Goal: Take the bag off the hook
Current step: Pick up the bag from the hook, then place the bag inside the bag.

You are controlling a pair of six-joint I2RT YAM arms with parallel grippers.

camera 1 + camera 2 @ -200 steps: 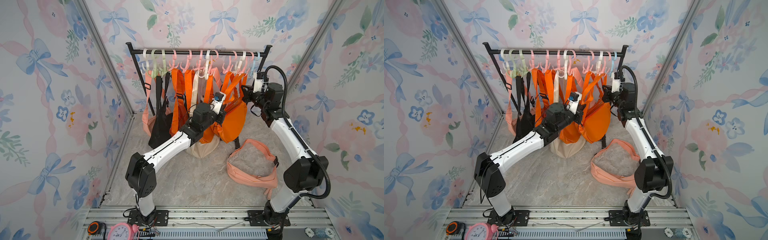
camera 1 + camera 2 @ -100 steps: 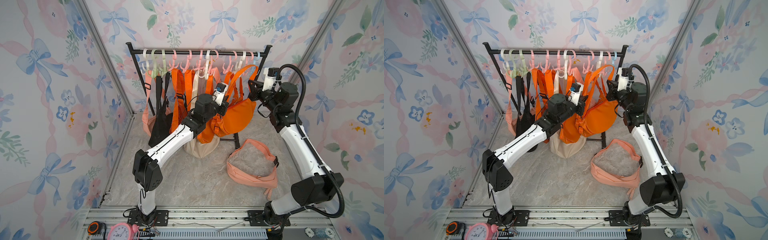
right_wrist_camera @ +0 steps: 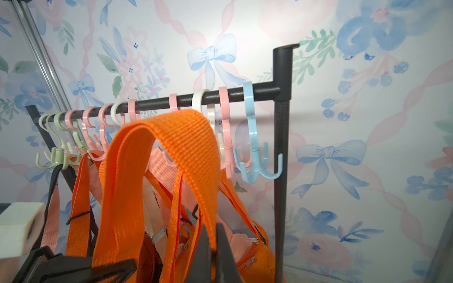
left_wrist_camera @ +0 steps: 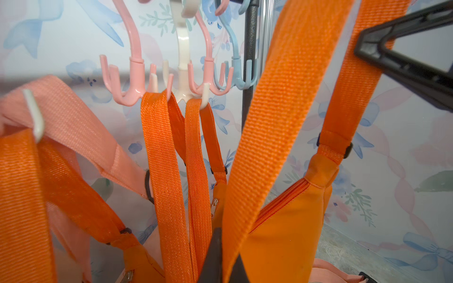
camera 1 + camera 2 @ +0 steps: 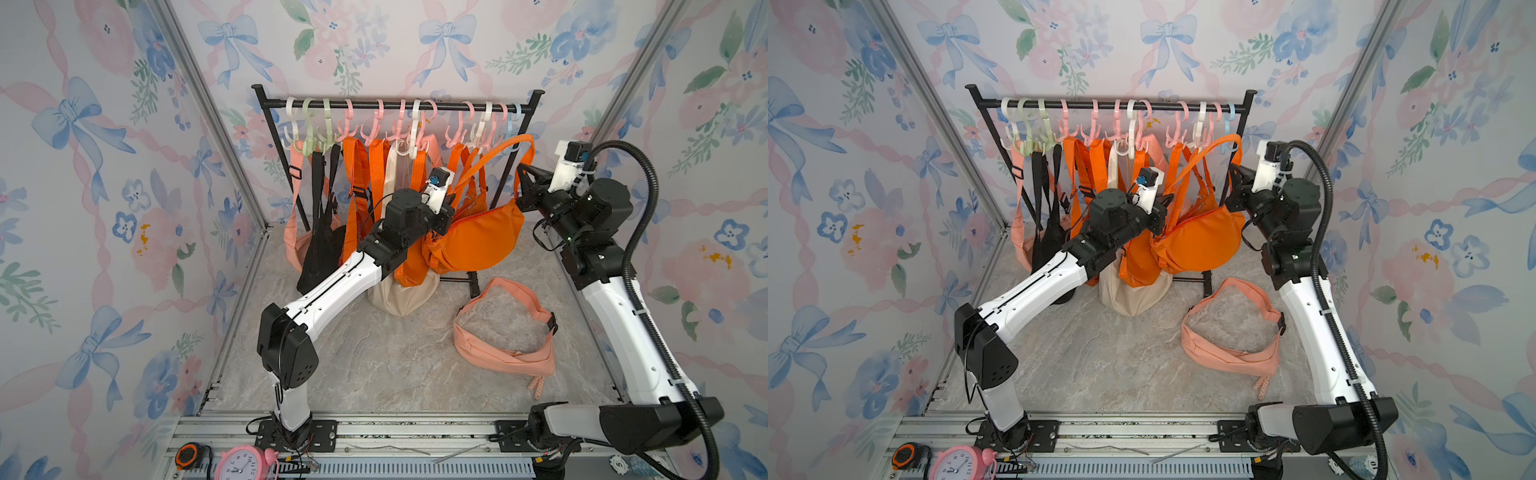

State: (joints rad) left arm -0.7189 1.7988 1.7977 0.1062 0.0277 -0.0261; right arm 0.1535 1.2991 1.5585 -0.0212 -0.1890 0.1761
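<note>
Your top views look down from high at the front, facing the back wall (image 5: 374, 41), and both take in the whole rack (image 5: 395, 106). Your wrist views sit close behind the jaws, looking up; both share the orange strap (image 4: 282, 98) and blue hook (image 3: 255, 149).

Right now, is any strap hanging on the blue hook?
No, in the right wrist view the blue hook is bare, and the orange strap arches clear of it.

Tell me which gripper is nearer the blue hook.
Right. The right gripper grips the orange strap just below the blue hook; the left gripper is lower, farther along the rail.
</note>
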